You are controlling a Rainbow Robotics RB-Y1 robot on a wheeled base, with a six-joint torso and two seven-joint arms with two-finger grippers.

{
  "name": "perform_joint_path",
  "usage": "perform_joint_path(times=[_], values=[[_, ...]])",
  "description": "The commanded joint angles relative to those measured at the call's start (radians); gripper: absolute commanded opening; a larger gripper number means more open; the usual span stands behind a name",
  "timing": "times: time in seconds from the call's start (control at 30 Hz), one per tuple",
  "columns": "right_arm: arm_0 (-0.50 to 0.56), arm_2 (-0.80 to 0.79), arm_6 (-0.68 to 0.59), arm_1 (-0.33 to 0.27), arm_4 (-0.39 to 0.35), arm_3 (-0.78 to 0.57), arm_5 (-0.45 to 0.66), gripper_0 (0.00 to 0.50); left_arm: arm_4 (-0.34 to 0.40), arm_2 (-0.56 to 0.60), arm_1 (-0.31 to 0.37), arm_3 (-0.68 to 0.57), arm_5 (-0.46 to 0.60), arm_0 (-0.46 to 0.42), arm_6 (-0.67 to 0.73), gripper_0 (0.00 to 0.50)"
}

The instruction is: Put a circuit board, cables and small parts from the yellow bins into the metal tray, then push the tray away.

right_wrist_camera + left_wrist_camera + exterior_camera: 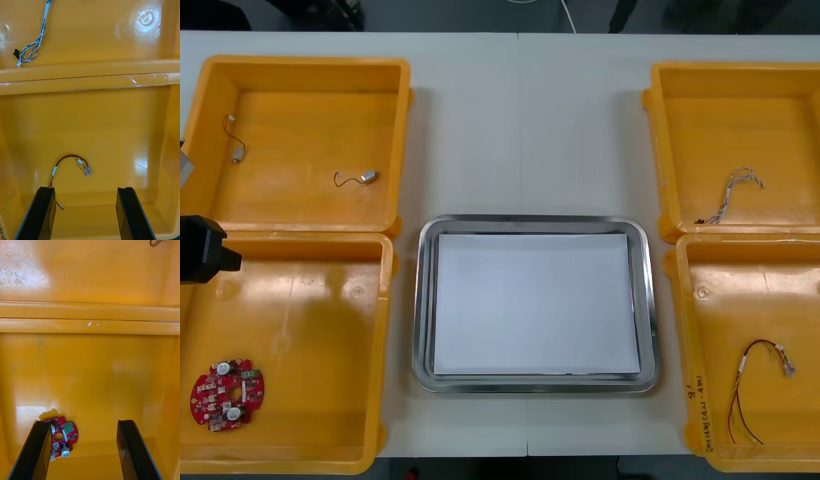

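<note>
The round red circuit board point(226, 396) is the one I'd worry about. It lies flat in the lower left corner of the front view, on the floor of the near left bin point(310, 350), close to that bin's outer wall.

In the wrist view the left gripper point(83, 425) hangs over it with its fingers spread wide and nothing between them. The board sits right by one finger, not centred in the gap. My guess is that a straight drop lands a finger on top of it or catches only its edge. Then it could skate across the slick plastic or jam against the wall.

Looks-wise, it's a red disc with a hole in the middle, a green connector and a few silvery round components.

Moving outward, the metal tray point(420, 300) sits mid-frame, white inside, with nothing loaded yet. The right gripper point(84, 189) is also spread wide and holding nothing, over the near right bin point(710, 300) at lower right. The red and yellow cable point(71, 165) lies just ahead of its fingers. That one's thin and loopy, so it could slip a pinch.
</note>
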Motion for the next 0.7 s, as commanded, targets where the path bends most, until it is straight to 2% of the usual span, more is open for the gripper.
perform_joint_path(times=[0.03,0.7], values=[[0.011,-0.034,-0.043,-0.044,-0.003,-0.008,0.004,0.467,0.001,-0.011,0.038,-0.031,0.006,0.016,-0.093,0.5],[0.011,-0.034,-0.043,-0.044,-0.003,-0.008,0.004,0.467,0.001,-0.011,0.038,-0.031,0.006,0.016,-0.093,0.5]])
